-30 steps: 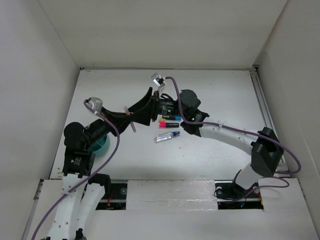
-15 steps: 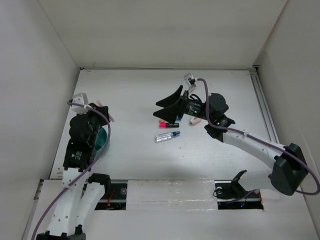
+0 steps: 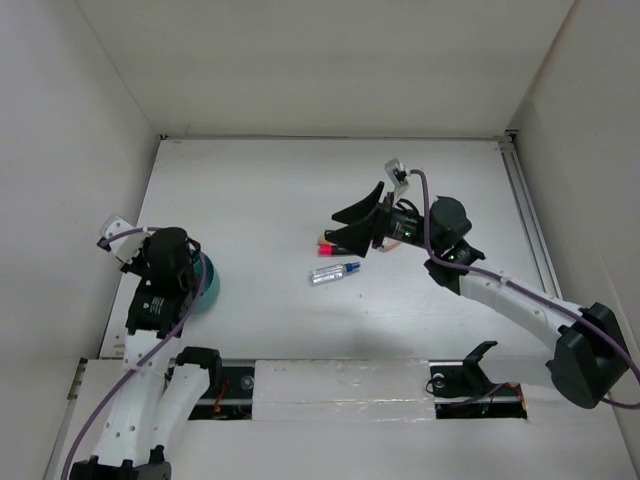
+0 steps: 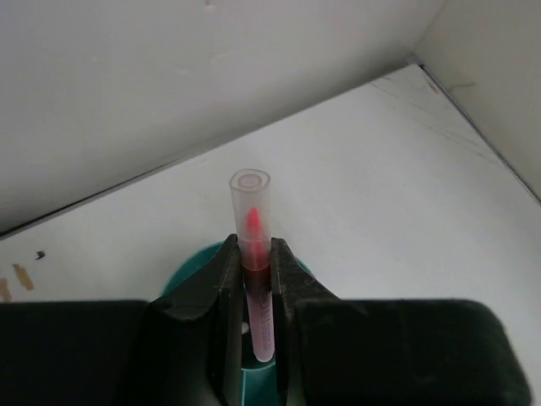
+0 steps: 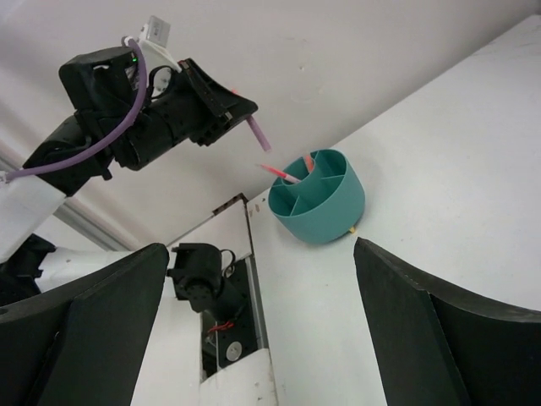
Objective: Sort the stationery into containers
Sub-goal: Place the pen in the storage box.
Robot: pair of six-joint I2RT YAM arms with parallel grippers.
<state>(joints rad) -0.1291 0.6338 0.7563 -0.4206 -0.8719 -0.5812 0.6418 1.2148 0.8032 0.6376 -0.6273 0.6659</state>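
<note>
A clear-capped pink pen [image 4: 250,203] stands upright at the centre of the left wrist view. It is pinched tight in the closed left end effector [image 4: 253,264] just above the one teal cup [image 5: 325,216], so this looks like the drop step, and the next move calls for lining it over a compartment and letting go. Mid-bench [image 3: 260,190] lie one blue-capped pen [image 3: 335,272], one pink-ended marker [image 3: 330,250] and one yellow-ended marker, perhaps another hidden, beneath the right end effector [image 5: 260,254], spread wide and empty.

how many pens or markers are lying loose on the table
3 visible: a clear blue-capped pen lying in the open, and a pink-ended and a yellow-ended marker just beyond it, partly hidden by the open right gripper. More may be hidden there. The left gripper holds a pink-tipped pen.
</note>
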